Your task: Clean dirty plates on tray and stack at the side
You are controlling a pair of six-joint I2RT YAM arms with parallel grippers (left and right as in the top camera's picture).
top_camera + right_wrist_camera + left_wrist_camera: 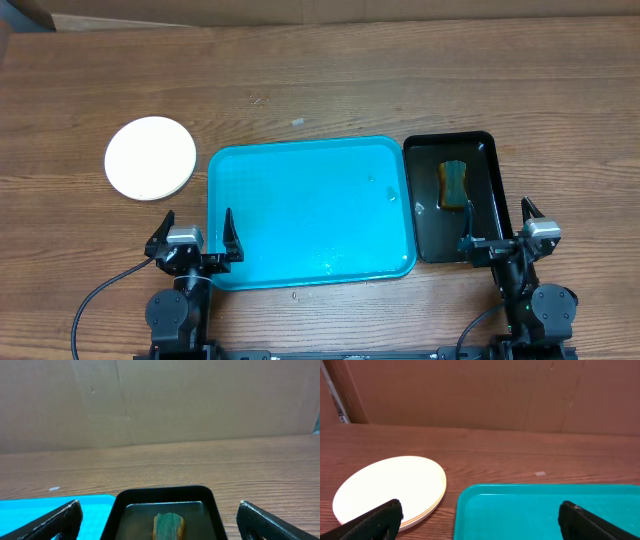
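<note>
The plates (150,158) lie stacked on the table left of the turquoise tray (310,212), white plate on top. In the left wrist view the stack (390,489) shows pale layered edges. The tray (545,510) holds no plates, only a few small droplets. My left gripper (196,240) is open and empty at the tray's near left corner; its fingers (480,522) straddle the tray edge. My right gripper (498,236) is open and empty at the near end of the black tray; it also shows in the right wrist view (159,522).
A narrow black tray (490,200) right of the turquoise tray holds a green-and-yellow sponge (453,183) in shallow liquid; the sponge (168,526) also shows in the right wrist view. A cardboard wall stands behind the table.
</note>
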